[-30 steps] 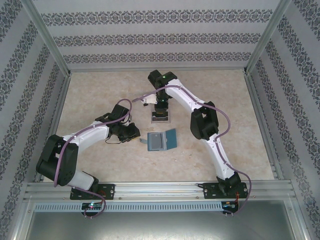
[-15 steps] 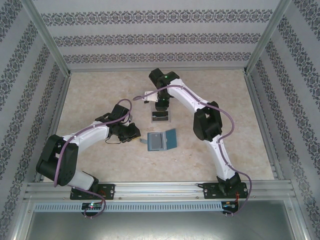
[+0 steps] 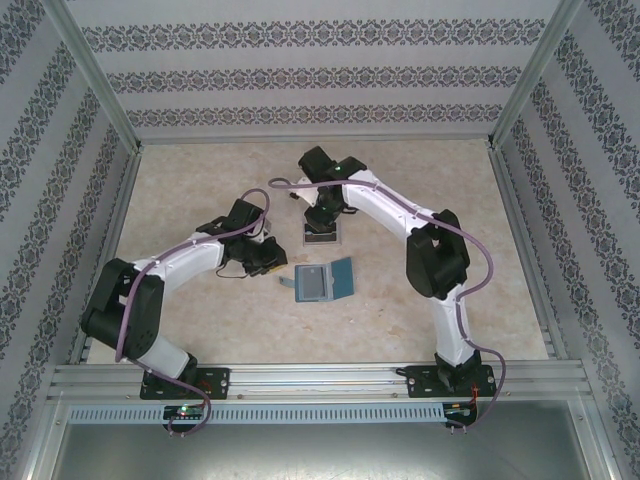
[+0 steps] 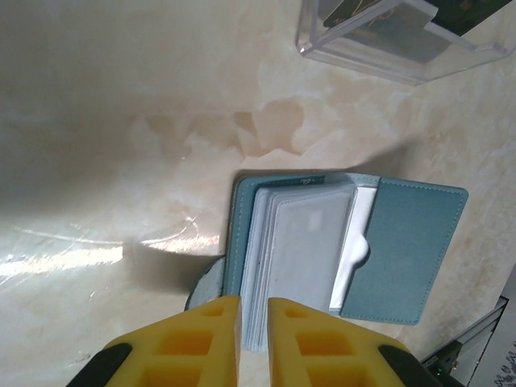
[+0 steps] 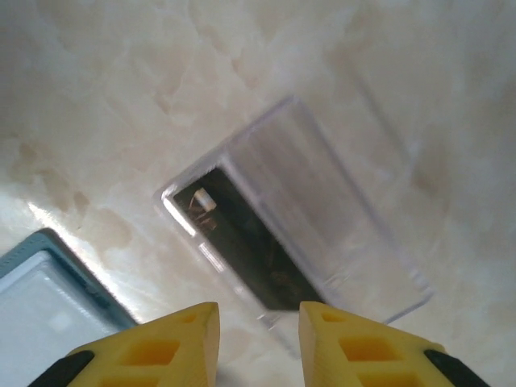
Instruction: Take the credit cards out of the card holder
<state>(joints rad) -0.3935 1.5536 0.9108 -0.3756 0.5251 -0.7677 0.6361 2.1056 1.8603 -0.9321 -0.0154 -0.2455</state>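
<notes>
The holder (image 3: 322, 282) lies open on the table (image 3: 200, 180), cards (image 4: 302, 258) tucked inside. Your left fingers (image 4: 205, 343), a narrow gap between them, are raised just left of it, not touching it. Your right fingers (image 5: 173, 347), apart, hover over the clear box (image 5: 322, 218).

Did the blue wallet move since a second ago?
No. The card holder lies open in the same spot on the table, just as far from the metal rail at the near edge.

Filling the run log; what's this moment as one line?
card holder: open, flat on table | left hand: raised just left of it, not touching it | right hand: open above clear box
</notes>
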